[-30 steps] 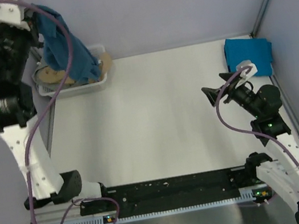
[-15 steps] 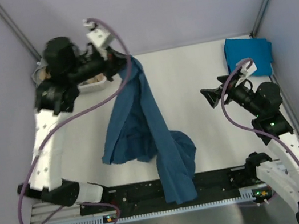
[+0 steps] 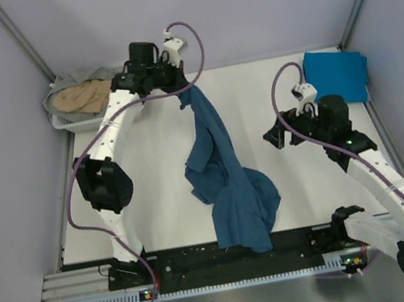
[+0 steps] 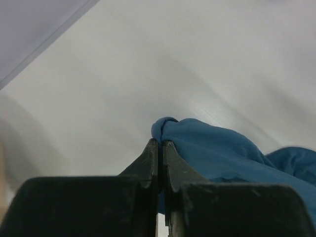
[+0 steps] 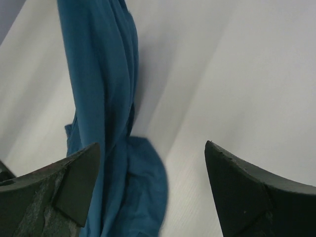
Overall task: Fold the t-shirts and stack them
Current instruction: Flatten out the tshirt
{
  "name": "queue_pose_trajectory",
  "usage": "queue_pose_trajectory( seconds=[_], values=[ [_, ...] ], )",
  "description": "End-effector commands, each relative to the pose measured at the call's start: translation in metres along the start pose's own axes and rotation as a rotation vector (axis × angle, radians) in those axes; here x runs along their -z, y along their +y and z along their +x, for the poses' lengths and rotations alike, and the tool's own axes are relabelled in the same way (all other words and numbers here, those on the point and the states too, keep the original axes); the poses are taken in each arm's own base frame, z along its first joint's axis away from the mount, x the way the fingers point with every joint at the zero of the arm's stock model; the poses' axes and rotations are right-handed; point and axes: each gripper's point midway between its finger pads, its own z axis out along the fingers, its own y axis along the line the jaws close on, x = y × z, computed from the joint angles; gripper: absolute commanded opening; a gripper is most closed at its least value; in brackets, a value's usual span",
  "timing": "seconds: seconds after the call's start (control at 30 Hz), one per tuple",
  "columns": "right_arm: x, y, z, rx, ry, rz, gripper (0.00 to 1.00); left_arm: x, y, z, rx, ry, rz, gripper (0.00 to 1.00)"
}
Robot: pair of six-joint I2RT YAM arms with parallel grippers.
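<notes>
Left gripper (image 3: 182, 93) is pinching dark teal t-shirt (image 3: 228, 185) at its far tip; shirt is stretching lengthwise far-to-near, bunching nearest. Right gripper (image 3: 276, 138) is hanging wide, empty.

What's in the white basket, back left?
A tan shirt lies on top, with grey cloth showing behind it. The basket wall and the tan shirt cover whatever lies deeper.
</notes>
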Motion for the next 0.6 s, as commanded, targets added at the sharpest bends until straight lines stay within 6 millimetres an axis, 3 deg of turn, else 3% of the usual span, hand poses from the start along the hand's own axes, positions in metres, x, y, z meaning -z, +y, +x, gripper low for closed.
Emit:
queue_pose_trajectory(
  seconds=[0.0,0.1,0.2,0.3,0.4,0.57],
  values=[
    [-0.016,0.038,0.043,0.000,0.207,-0.112,0.82,0.082,0.044,-0.038,-0.015,-0.188,-0.077,0.00],
    [-0.027,0.071,0.097,0.083,0.400,-0.161,0.79,0.122,0.051,-0.016,-0.078,-0.165,-0.118,0.00],
    [-0.027,0.098,0.143,0.134,0.565,-0.196,0.76,0.143,0.050,0.023,-0.112,-0.089,-0.156,0.00],
    [-0.022,0.119,0.173,0.200,0.685,-0.210,0.75,0.157,0.045,0.068,-0.107,-0.020,-0.178,0.00],
    [-0.018,0.114,0.190,0.213,0.765,-0.129,0.77,0.171,0.041,0.097,-0.110,0.019,-0.215,0.00],
    [-0.013,0.081,0.204,0.222,0.806,0.063,0.79,0.182,0.033,0.122,-0.082,0.057,-0.216,0.00]
  ],
)
